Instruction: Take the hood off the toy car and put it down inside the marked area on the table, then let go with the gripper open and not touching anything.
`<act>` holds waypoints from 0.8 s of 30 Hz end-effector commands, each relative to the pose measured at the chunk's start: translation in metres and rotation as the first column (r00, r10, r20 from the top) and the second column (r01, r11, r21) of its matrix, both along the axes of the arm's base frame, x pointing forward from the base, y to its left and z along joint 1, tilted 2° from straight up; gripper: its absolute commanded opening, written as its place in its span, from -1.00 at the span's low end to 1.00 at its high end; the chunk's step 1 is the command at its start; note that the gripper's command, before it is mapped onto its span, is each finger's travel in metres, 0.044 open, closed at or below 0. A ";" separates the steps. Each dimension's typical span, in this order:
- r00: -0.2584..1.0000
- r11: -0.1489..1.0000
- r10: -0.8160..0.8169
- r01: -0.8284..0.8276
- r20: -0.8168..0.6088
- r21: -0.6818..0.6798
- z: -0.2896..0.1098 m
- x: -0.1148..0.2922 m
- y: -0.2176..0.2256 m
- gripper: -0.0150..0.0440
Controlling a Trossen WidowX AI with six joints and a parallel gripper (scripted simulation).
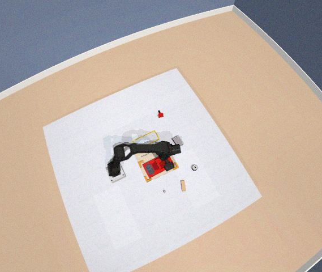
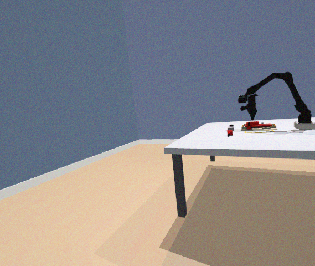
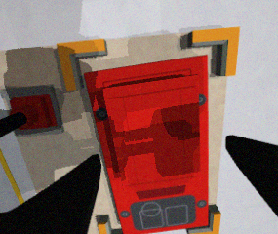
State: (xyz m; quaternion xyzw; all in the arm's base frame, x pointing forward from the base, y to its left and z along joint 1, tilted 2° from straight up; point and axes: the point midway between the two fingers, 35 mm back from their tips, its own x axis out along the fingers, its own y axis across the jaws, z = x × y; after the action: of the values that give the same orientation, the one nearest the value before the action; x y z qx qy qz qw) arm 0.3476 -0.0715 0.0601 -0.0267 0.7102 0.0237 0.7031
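i've got the claw spread wide and gripping nothing, hanging above the toy car mid-frame in the wrist view. its hood sits on the car, on the tan board on the worktop.

White table: beige board at centre; wooden block at 5, metal ring at 3, red piece at 12.

Black arm over red toy car
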 end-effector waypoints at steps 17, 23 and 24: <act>1.000 1.000 -0.006 0.006 0.000 0.004 -0.016 -0.002 0.001 1.00; 1.000 1.000 -0.006 0.006 0.000 0.004 -0.017 -0.002 0.001 1.00; 1.000 1.000 -0.006 0.006 0.000 0.004 -0.018 -0.002 0.001 1.00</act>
State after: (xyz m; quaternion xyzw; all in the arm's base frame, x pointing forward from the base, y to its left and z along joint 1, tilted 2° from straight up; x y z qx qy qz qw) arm 0.3454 -0.0709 0.0441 -0.0266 0.7105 0.0238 0.7028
